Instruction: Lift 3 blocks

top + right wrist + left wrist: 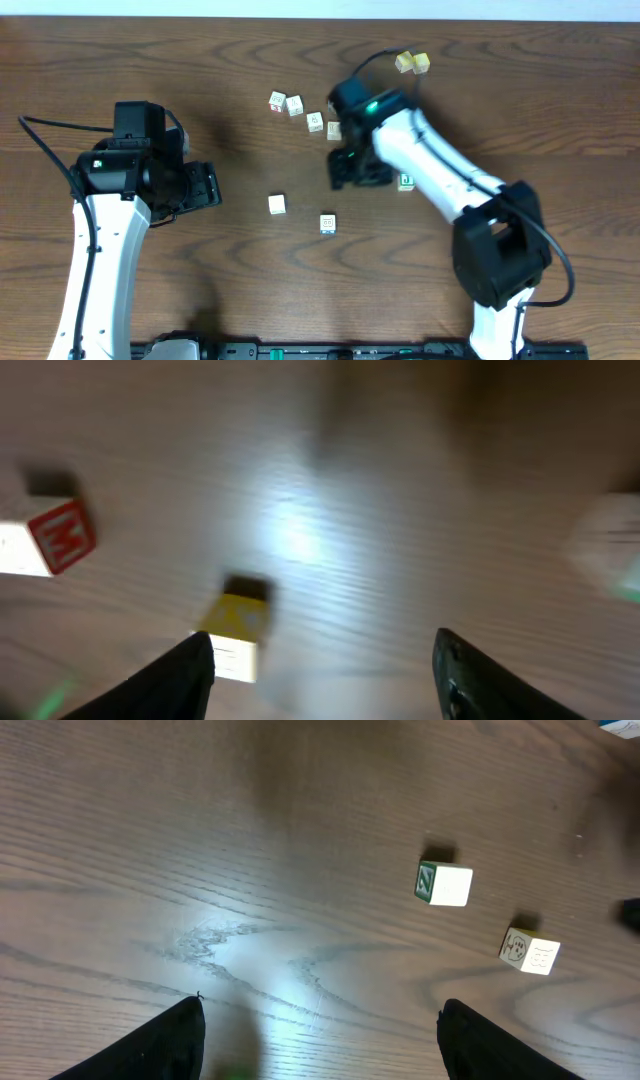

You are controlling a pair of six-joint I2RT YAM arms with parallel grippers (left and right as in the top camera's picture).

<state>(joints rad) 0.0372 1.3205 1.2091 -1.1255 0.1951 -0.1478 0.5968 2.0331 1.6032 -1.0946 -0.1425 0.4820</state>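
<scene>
Green-faced block (406,181) with a white "J", on the table (520,110), tight against the near side of the right arm's white link (430,165). Behind the right gripper (346,170), not between its fingers; touching the link or not, cannot tell. Nearly plain white block (277,204) and whitish block (327,223) with an orange-yellow mark near each other but apart, on bare wood between the two grippers: nearer the camera than the right one, to the right of the left gripper (212,185). Right fingers spread, holding nothing; left fingers spread wide, likewise empty. Bare wood all round those two blocks. Row of lettered cubes (315,122) farther back; two pale yellow cubes (412,63) near the far edge. Small cubes all; blue side on the orange-marked one.
</scene>
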